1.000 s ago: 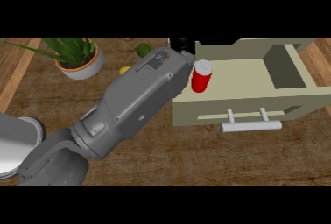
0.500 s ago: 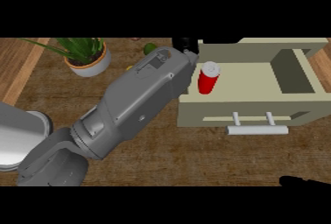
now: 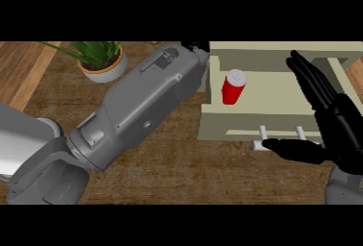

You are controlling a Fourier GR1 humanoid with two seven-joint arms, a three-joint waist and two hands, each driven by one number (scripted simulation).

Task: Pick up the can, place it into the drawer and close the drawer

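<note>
Can [image 3: 233, 86] upright in open drawer [image 3: 273, 126]; right hand [image 3: 330, 122] flat, empty, over handle; left hand hidden. Risk: can tips w/ hasty push.

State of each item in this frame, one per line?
Can: upright inside the drawer.
Drawer: open.
Right hand: open, fingers straight, over the drawer's right side.
Left hand: mostly hidden behind its forearm; fingers unclear.
Potted plant: upright on the counter.
</note>
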